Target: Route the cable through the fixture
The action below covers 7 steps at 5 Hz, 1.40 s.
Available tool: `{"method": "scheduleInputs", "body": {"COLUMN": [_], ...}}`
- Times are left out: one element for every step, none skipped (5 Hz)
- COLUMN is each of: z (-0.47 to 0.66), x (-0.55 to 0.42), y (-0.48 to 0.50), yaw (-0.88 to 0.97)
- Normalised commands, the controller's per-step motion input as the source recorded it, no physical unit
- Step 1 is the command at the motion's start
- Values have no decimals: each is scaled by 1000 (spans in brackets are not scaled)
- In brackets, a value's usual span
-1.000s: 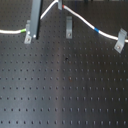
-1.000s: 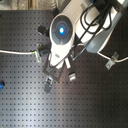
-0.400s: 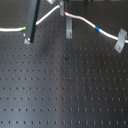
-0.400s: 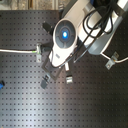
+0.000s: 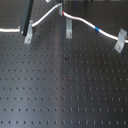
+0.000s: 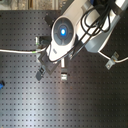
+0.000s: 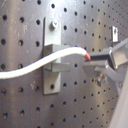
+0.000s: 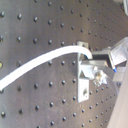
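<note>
We have the black perforated tabletop (image 5: 65, 95) filling both exterior views, with the arm's big white body (image 6: 65, 35) blocking most of the work area in the second exterior view. The cable (image 5: 45, 19) runs in from the first exterior view's left, passes the slanted clip (image 5: 28, 36) there, rises to a peak near the top edge where a red mark sits, then drops past the blue band (image 5: 97, 30) to the other slanted clip (image 5: 120, 40) at the first exterior view's right. The fixture (image 5: 69, 29), upright, stands just under that peak, and the cable looks to be above it, not yet seated. In the first wrist view the tool (image 7: 100, 62) is closed on the cable right at the red mark (image 7: 88, 57), with the white run crossing in front of a grey bracket (image 7: 52, 55); we can't tell from this blurry view whether that bracket is the fixture or a slanted one. To do this step well we should keep the pinch firm, line the cable run up over the fixture's slot, and lower straight down so the cable drops in rather than riding across the top. We should keep some slack on both sides so neither slanted clip loses its cable, and watch the tool's fingers don't knock the fixture.
</note>
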Motion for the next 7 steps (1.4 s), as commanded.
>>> {"method": "scheduleInputs", "body": {"z": [39,75,101,106,131,344,361], "x": [43,2,-156,-71,1,25,-56], "y": [-43,0,-49,-46,-2,-40,-70], "yaw": [-20,180,774,688,577,266,0]}}
